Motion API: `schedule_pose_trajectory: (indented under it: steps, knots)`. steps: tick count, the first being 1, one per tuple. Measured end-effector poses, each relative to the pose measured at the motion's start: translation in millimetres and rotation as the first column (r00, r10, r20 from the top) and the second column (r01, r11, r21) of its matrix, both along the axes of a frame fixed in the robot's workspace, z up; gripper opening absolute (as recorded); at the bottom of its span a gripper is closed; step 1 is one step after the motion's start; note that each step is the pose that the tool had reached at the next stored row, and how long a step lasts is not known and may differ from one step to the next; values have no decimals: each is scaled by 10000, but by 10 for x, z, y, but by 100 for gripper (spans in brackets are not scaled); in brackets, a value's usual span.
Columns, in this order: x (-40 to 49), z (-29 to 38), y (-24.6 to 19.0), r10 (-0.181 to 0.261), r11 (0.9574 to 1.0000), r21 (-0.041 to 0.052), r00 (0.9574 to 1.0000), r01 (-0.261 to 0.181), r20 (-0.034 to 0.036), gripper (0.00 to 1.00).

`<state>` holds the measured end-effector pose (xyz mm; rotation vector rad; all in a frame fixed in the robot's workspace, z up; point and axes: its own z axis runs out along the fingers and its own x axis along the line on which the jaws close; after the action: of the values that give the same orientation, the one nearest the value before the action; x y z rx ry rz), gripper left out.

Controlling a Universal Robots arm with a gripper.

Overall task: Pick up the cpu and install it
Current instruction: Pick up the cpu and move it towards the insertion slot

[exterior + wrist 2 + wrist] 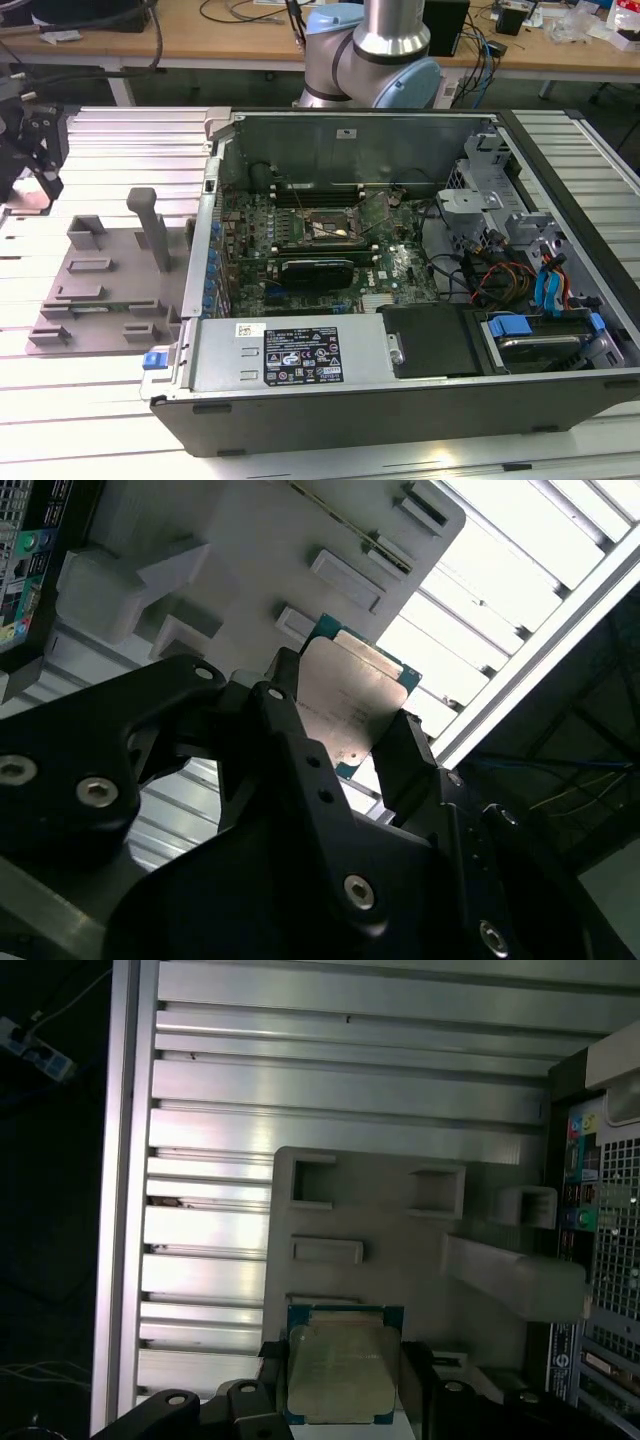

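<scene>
**A:** What's nearest the lens?

**B:** My gripper (345,735). In both wrist views its black fingers (290,715) are clamped on two opposite edges of the cpu (352,685). The silver top faces the camera, with a thin green rim around it.

**A:** Where is that in the scene?

**B:** At the exterior view's far left I see the gripper (38,160) over the slatted table (120,135). In the first wrist view the cpu (338,1375) overlaps the near edge of the grey tray (400,1230). I can't tell whether it touches the tray.

**A:** Moving right?

**B:** The tray (100,290) has an upright post and lies just beside the wall of the case (400,380). The case lies on its side, open, with the board exposed. I see the socket (325,228) near the board's middle, well apart from the gripper. A black card (315,270) lies just in front of it.

**A:** And the far right?

**B:** The drive bay (535,340), with blue tabs and loose cables. The arm (375,50) stands behind the case.
</scene>
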<state>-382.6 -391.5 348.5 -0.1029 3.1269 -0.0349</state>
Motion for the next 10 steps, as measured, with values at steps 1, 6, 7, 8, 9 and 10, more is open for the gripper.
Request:
schedule_pose_trajectory:
  steps: [1, 6, 7, 8, 9, 10]
  knots:
    - [0, 18, 0, 0, 10000, 0, 10000, 0, 0, 54]
    - [0, 127, 0, 0, 10000, -1, 10000, 0, 0, 54]
    - [0, 136, 0, 0, 10000, -1, 10000, 0, 0, 54]
    - [0, 150, 0, 0, 10000, 0, 10000, 0, 1, 54]
    - [0, 173, 0, 0, 10000, 0, 10000, 0, 1, 54]
    - [0, 192, 0, 0, 10000, 0, 10000, 0, 1, 54]
